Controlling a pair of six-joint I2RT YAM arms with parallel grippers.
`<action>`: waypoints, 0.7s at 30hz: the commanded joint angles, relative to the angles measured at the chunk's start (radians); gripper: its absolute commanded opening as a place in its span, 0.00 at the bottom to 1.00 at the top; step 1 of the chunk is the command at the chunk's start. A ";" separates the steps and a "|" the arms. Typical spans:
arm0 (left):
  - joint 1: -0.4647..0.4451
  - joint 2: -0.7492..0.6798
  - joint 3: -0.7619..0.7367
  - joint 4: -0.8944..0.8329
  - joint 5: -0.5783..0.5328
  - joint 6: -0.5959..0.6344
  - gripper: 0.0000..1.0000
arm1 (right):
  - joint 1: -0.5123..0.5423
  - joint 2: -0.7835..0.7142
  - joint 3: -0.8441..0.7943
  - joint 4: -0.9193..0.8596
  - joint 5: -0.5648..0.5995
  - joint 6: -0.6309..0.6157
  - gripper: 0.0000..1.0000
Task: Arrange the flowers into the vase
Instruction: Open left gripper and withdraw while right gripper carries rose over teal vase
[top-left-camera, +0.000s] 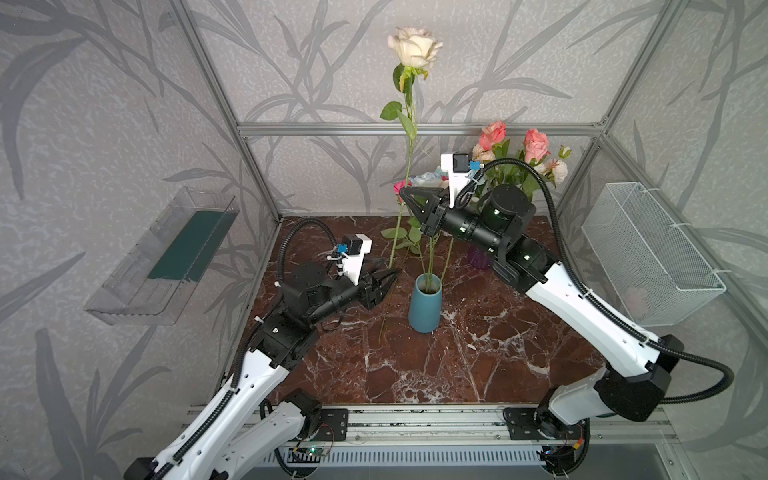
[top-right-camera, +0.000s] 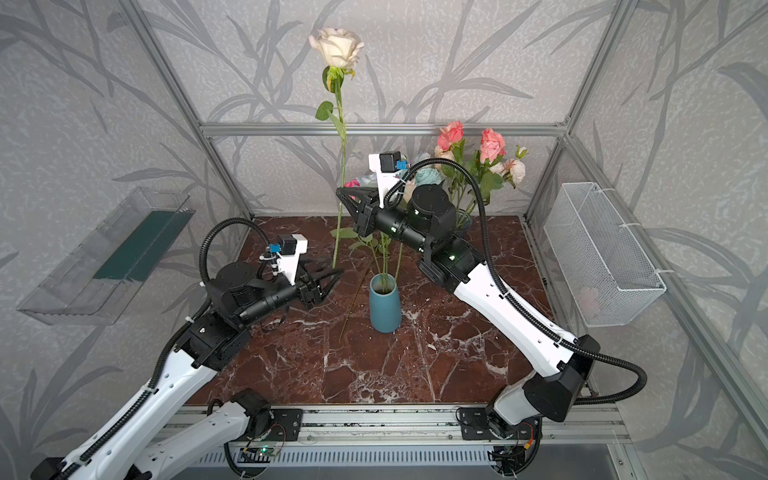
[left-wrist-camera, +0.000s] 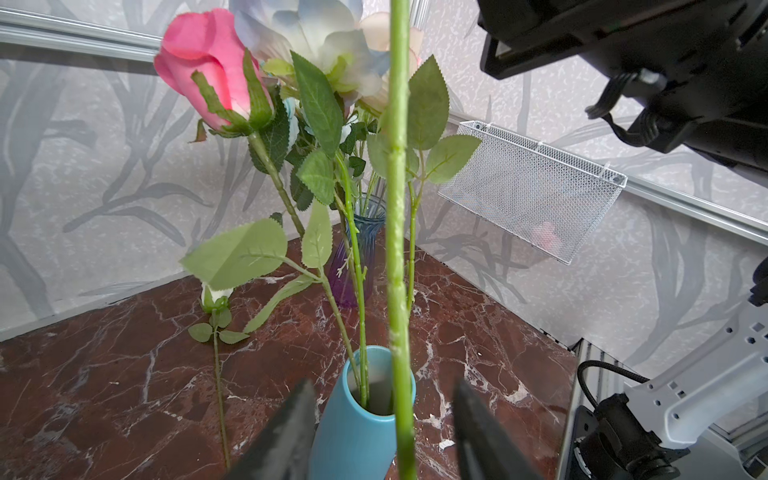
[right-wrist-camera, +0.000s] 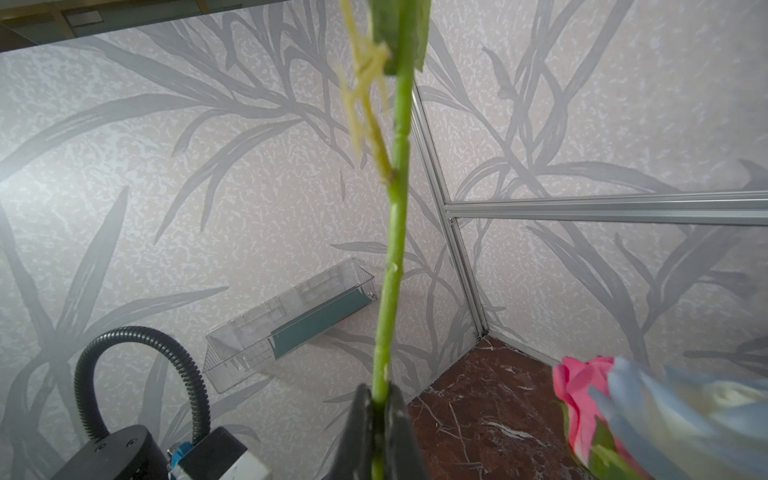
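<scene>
Cream rose (top-left-camera: 415, 45) held upright over marble bench (top-left-camera: 478, 361).
Clamped mid-stem by right pincer (top-left-camera: 404, 193); left pincer (top-left-camera: 388, 279) spread wide around lower stem, just beside teal vase (top-left-camera: 424, 307).

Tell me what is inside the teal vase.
A few thin green stems stand in the teal vase. Its wall hides their lower ends and the bottom.

Two vases stood: the teal vase (top-left-camera: 424, 305) and, at its one o'clock, the glass vase (top-left-camera: 478, 259). One wire basket (top-left-camera: 648, 253) and one clear tray (top-left-camera: 166, 257) hung.
</scene>
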 joint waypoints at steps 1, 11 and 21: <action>-0.004 -0.032 -0.017 0.020 -0.084 0.015 0.76 | 0.011 -0.098 -0.053 0.018 0.041 -0.072 0.02; -0.004 -0.117 -0.090 0.075 -0.507 0.014 0.83 | 0.024 -0.357 -0.357 0.071 0.262 -0.254 0.01; -0.003 -0.115 -0.107 0.094 -0.536 0.018 0.82 | 0.080 -0.355 -0.488 0.251 0.370 -0.465 0.02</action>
